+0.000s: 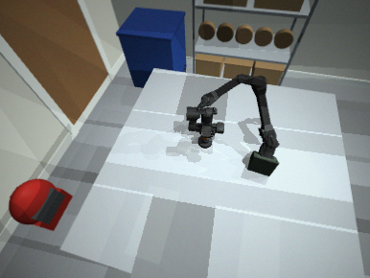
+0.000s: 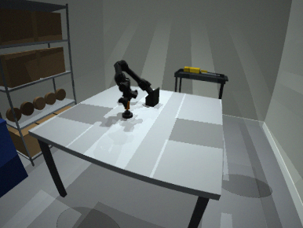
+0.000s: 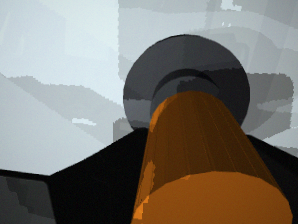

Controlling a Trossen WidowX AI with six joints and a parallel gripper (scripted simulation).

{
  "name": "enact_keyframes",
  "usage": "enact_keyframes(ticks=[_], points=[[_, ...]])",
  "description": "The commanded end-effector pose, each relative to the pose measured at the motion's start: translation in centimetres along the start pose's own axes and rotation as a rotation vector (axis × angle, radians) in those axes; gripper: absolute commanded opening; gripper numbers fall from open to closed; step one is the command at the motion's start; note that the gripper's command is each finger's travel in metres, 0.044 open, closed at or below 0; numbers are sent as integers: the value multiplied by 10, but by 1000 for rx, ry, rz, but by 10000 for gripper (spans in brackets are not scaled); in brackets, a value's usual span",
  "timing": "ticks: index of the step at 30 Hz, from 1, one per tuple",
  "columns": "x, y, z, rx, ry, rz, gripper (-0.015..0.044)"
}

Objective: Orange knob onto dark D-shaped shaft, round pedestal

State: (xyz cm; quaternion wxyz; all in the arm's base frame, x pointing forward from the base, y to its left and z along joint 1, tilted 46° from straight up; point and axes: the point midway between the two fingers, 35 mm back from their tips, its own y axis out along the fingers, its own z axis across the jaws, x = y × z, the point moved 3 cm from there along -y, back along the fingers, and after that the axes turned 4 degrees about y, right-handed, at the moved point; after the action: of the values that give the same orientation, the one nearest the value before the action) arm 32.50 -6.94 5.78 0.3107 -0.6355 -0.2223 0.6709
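My gripper (image 1: 204, 135) (image 2: 127, 103) is shut on the orange knob (image 3: 200, 183) (image 2: 128, 105) (image 1: 204, 139) and holds it upright right over the round dark pedestal (image 3: 143, 86) (image 2: 127, 115) (image 1: 205, 144). In the wrist view the knob fills the lower middle; its top face is plain orange. The knob's lower end sits at the pedestal's centre, and the shaft is hidden under it. I cannot tell how far down the knob is. The dark fingers flank the knob at the bottom of the wrist view.
The arm's base (image 1: 263, 163) (image 2: 152, 97) stands on the table (image 1: 158, 225) (image 2: 188, 157) to the right of the pedestal. A blue bin (image 1: 153, 43) and a shelf rack (image 1: 249, 34) stand behind the table. A red object (image 1: 34, 203) lies on the floor at the left.
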Motion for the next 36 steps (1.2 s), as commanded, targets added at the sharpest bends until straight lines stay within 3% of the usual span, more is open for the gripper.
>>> enact_keyframes(ticks=[1,36], points=[[1,-1,-2,-3,-127,-1,0],[1,3,0,-3,-137,-1,0]])
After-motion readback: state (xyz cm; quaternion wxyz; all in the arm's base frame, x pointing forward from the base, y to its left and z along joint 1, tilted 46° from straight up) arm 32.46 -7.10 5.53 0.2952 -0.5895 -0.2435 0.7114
